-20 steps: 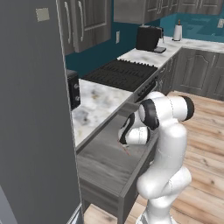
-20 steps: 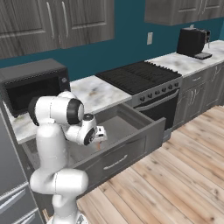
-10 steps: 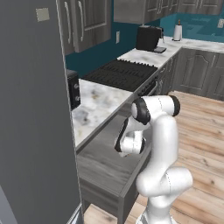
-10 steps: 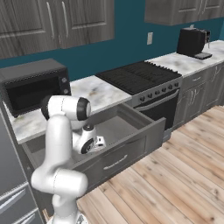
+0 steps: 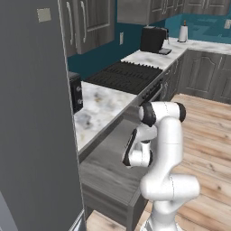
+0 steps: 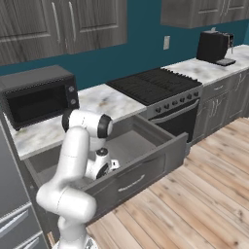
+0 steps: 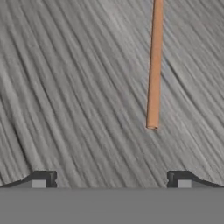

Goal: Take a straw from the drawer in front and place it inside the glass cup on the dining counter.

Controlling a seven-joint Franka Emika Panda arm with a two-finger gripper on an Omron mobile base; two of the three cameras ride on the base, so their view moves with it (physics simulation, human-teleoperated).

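One straw (image 7: 153,65) on drawer (image 7: 65,87) floor, top cut off; tool (image 7: 111,179) spread wide, empty.

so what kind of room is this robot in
A rendered home kitchen, it seems: a black stove set in a marble worktop, a microwave beside it, and grey cabinet doors above.

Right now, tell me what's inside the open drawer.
The hand view shows the straw lying flat on the drawer floor, ahead of the open gripper. In the base views the arm covers part of the interior, so the rest is unknown.
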